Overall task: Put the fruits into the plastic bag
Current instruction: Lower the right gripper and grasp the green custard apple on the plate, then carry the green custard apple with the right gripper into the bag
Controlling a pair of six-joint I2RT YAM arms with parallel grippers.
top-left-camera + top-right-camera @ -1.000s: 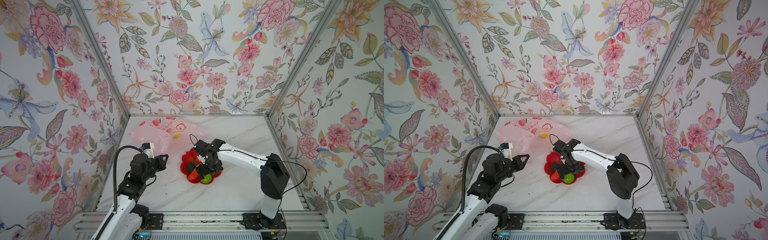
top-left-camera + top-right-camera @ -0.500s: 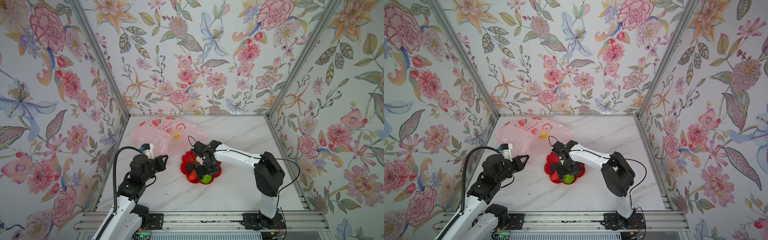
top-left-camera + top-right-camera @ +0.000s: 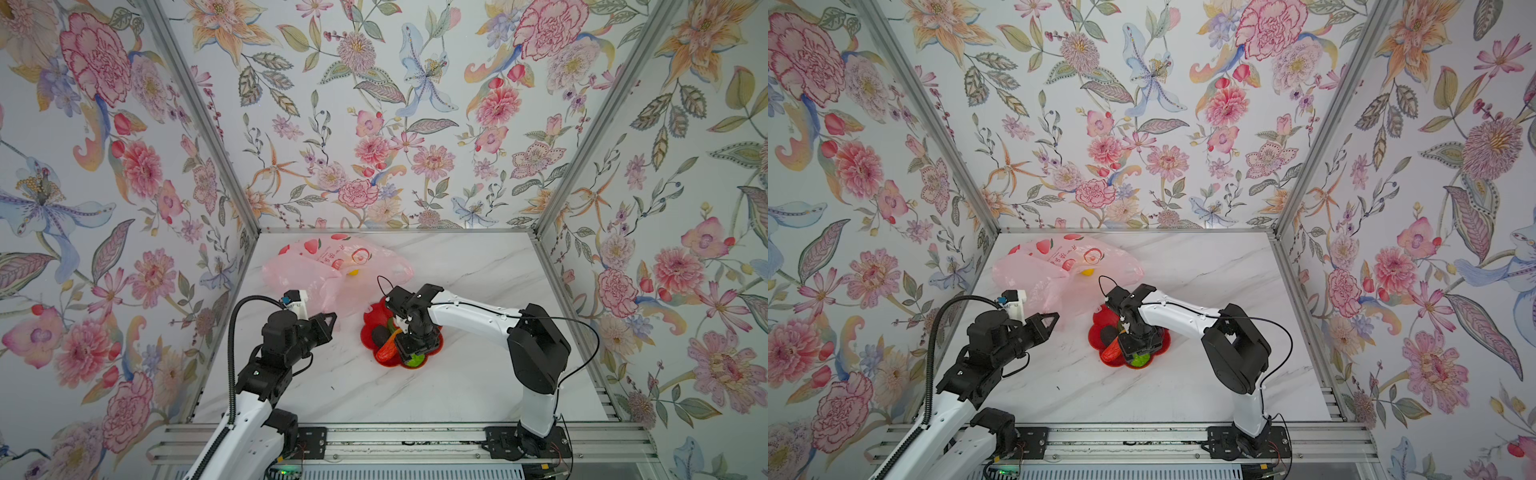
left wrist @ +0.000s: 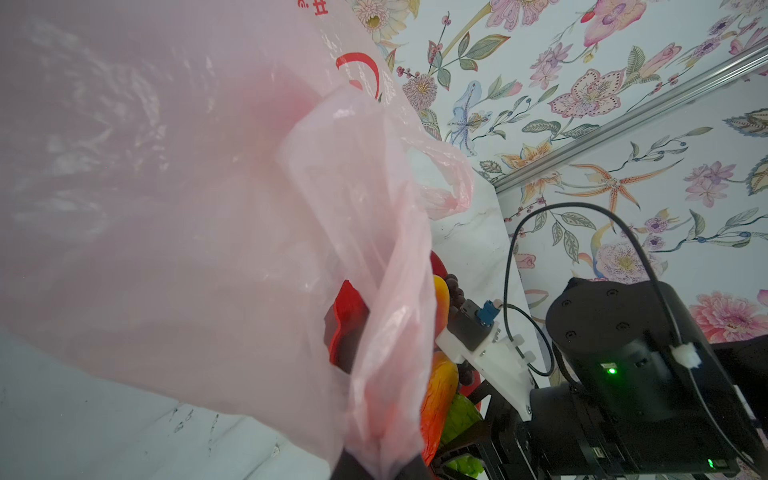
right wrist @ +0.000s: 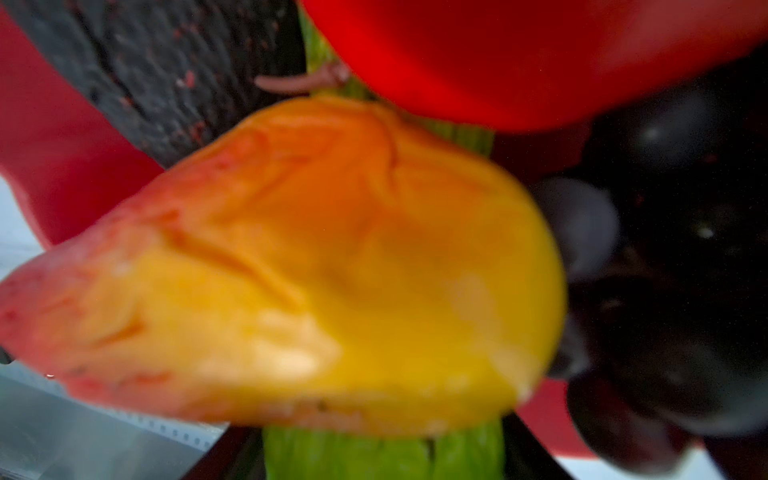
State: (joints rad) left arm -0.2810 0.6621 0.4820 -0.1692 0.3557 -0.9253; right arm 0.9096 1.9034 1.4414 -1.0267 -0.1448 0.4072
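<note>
The pale pink plastic bag [image 3: 332,266] [image 3: 1059,266] lies at the back left, a yellow fruit [image 3: 353,273] showing through it. My left gripper [image 3: 330,318] [image 4: 380,467] is shut on a bunched edge of the bag [image 4: 249,208]. The red plate [image 3: 370,316] [image 3: 1096,318] holds a mango [image 3: 386,353] [image 5: 311,270], a blackish avocado [image 3: 379,333] [image 5: 166,83], dark grapes [image 5: 665,249] and a green bumpy ball [image 3: 413,362] [image 3: 1139,360]. My right gripper [image 3: 413,355] [image 5: 382,457] points down into the plate. Its fingers press both sides of the green ball [image 5: 382,457], under the mango.
White marble table [image 3: 478,374] with flowered walls on three sides. A metal rail [image 3: 395,444] runs along the front edge. The right arm's elbow [image 3: 538,349] stands right of the plate.
The right gripper's jaws have narrowed around the green ball and it has sunk slightly into the plate. The left gripper and the bag have not moved.
</note>
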